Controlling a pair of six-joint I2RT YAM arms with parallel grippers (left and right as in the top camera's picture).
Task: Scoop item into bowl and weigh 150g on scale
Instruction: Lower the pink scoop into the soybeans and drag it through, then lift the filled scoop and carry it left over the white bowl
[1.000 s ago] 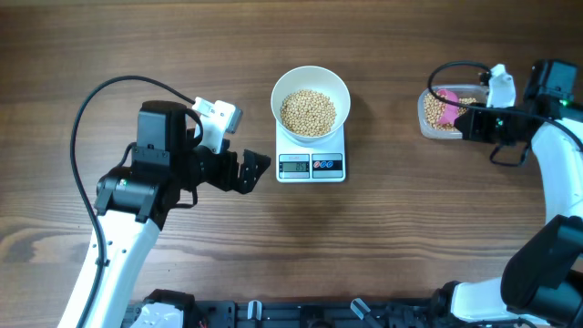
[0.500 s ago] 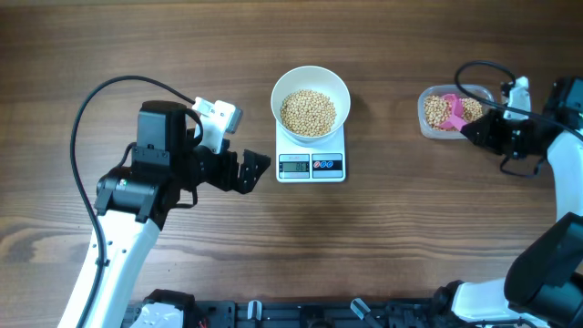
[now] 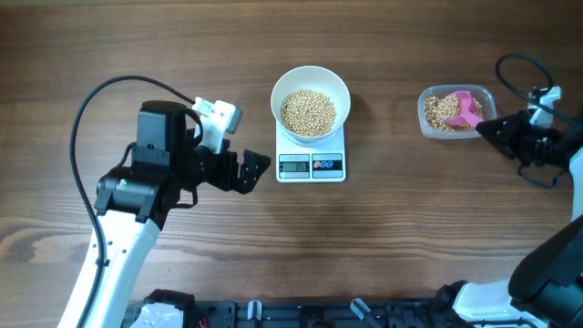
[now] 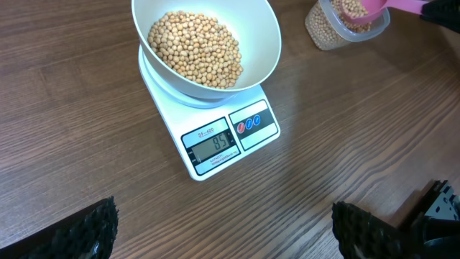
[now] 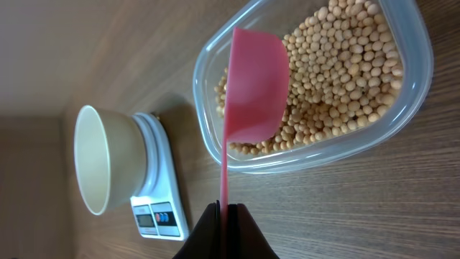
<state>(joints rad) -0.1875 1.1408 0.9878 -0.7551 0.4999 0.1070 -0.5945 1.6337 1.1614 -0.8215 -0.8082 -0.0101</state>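
Observation:
The white bowl (image 3: 283, 90) stands on the scale (image 3: 311, 167) at mid-table, partly filled with beige beans, the item (image 3: 308, 112). In the left wrist view the bowl (image 4: 263, 52) and the scale (image 4: 224, 141) lie ahead, and the display reads 85. My left gripper (image 3: 256, 170) is open and empty, left of the scale, its fingers (image 4: 95, 227) wide apart over bare wood. My right gripper (image 3: 500, 129) is shut on the thin handle of a pink scoop (image 5: 256, 85). The scoop's cup hangs over the near end of a clear tub (image 5: 407, 101) of beans (image 5: 348, 61).
The clear tub (image 3: 428, 114) sits on the table to the right of the scale, with a gap of bare wood between them. Black cables (image 3: 86, 109) loop by the left arm and near the right arm (image 3: 519, 68).
My right gripper has drawn back to the right with the pink scoop, from over the tub to its right side. The left arm, bowl and scale have not moved.

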